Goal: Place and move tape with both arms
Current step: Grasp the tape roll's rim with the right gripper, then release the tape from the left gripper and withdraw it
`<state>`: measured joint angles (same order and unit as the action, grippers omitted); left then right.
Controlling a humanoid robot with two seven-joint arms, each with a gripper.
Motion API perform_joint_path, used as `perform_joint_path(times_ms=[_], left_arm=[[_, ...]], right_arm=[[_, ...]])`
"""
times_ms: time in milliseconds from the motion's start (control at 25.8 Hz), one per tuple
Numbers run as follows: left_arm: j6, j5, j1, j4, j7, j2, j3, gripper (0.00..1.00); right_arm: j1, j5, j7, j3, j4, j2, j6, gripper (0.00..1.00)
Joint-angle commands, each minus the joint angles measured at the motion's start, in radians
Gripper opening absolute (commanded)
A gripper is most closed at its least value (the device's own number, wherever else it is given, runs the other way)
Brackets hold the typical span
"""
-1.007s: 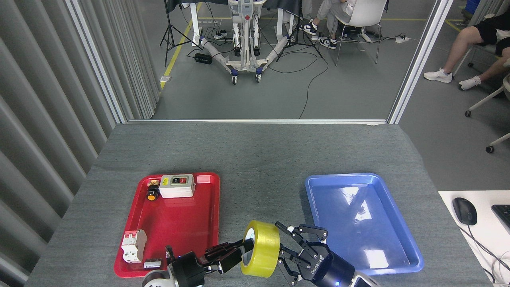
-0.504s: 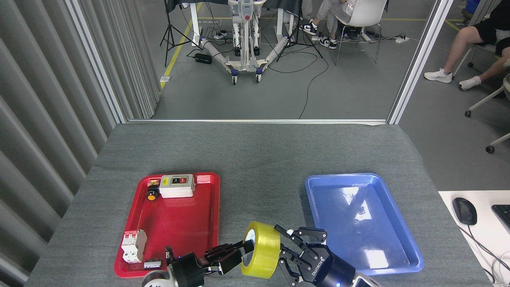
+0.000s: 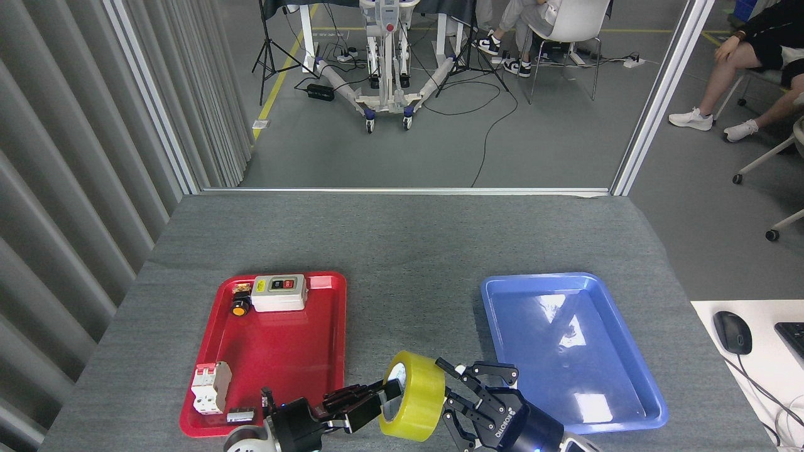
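Grey felt-covered table (image 3: pixel 402 251) fills the near half, corrugated grey panels on the left, open doorway at the far edge onto a grey floor with a wheeled white stand (image 3: pixel 386 63), tripod legs and loose cables. Seated person's legs (image 3: pixel 732 75) show far right; another pair of sneakers under a white chair (image 3: pixel 568 28) far centre.

Red tray (image 3: pixel 276 358) sits near-left on the table. Holds a white push-button switch box (image 3: pixel 279 292) at its far edge with an orange-capped button (image 3: pixel 239 307) just beside it on the left, a white circuit breaker (image 3: pixel 211 387) in the near-left corner, and a small grey part (image 3: pixel 240 415) just beside that. Blue tray (image 3: pixel 622 389) sits near-right, glare on its floor. Black mouse (image 3: pixel 732 332) and a keyboard corner on a white desk at the right edge.

Tape (image 3: pixel 411 395), a yellow roll, is held up in the air at the near centre, between the two trays and over bare felt, core opening facing left. Left gripper (image 3: pixel 377 398) comes in from the near edge, fingers part open at the roll's left rim, one finger reaching into the core. Right gripper (image 3: pixel 461 392) is just beside the roll's right face, black fingertips at the roll's edge, can't tell whether they touch. Blue light glows on each wrist.
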<state>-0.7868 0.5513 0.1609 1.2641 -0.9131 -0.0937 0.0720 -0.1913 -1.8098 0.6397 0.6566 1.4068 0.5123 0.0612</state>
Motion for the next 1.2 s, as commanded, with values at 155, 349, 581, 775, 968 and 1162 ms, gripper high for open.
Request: perform_joint_path(times_ms=[155, 349, 581, 775, 968, 1162], left_arm=[[0.001, 0.004, 0.002, -0.002, 0.025, 0.000, 0.003, 0.95], [0.001, -0.004, 0.003, -0.005, 0.025, 0.005, 0.003, 0.99], [0.001, -0.005, 0.005, -0.008, 0.025, 0.014, 0.003, 0.99], [0.001, -0.034, 0.012, -0.032, 0.025, 0.042, 0.008, 0.99], [0.001, -0.094, 0.014, -0.055, 0.026, 0.114, 0.014, 0.99], [0.001, -0.148, 0.012, -0.054, 0.045, 0.166, 0.091, 0.99]], right_arm=[[0.000, 0.003, 0.001, 0.000, 0.000, 0.002, -0.020, 0.10], [0.000, 0.003, 0.001, 0.001, 0.000, 0.002, -0.018, 0.10], [0.001, 0.003, 0.001, 0.001, 0.000, 0.002, -0.018, 0.08], [0.003, 0.003, 0.001, 0.001, 0.000, 0.005, -0.018, 0.02], [0.012, 0.010, 0.001, 0.000, 0.001, 0.034, -0.018, 0.00], [0.020, 0.013, 0.003, 0.000, 0.006, 0.049, -0.018, 0.00]])
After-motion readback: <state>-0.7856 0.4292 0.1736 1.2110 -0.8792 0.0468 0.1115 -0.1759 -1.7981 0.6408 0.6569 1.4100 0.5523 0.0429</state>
